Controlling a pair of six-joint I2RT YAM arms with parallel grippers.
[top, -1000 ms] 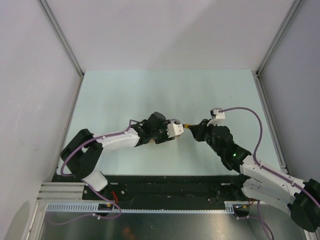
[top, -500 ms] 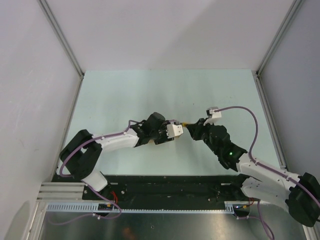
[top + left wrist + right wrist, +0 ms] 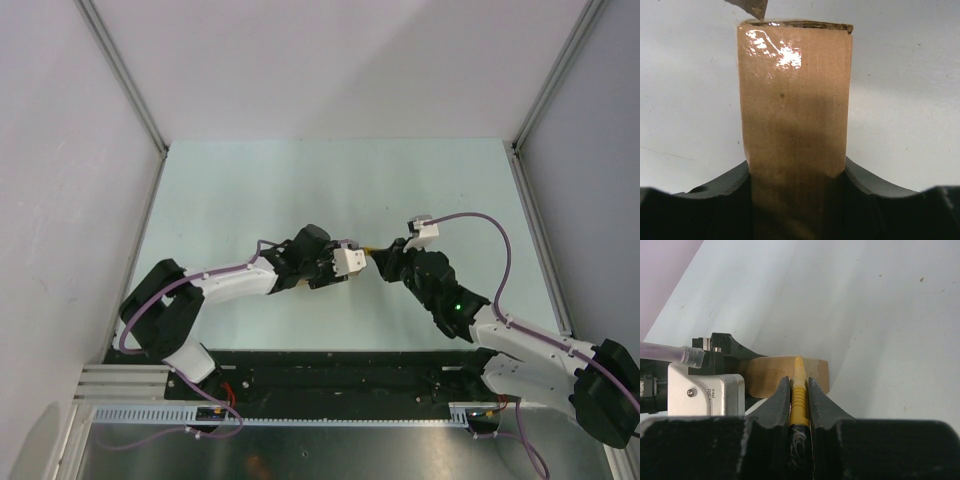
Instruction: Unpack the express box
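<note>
The express box [image 3: 795, 110], a brown cardboard carton with glossy tape on top, is clamped between my left gripper's [image 3: 796, 167] black fingers and sticks out forward above the table. In the top view the left gripper [image 3: 358, 262] sits mid-table with the box mostly hidden under it. My right gripper [image 3: 799, 382] is shut on the yellow-and-black utility knife [image 3: 798, 397]. The knife's tip touches the top edge of the box [image 3: 765, 375]. The blade tip [image 3: 754, 7] shows at the box's far left corner. From above, the right gripper [image 3: 386, 262] faces the left one, with the knife [image 3: 370, 250] between them.
The pale green table [image 3: 300, 190] lies inside grey walls with metal corner posts [image 3: 120, 75]. A black base strip [image 3: 330, 380] and a metal rail [image 3: 300, 420] run along the near edge. A purple cable [image 3: 500, 260] loops over the right arm.
My right arm has shifted slightly left, bringing the knife tip closer to the box held by the left gripper. The left arm has barely moved.
</note>
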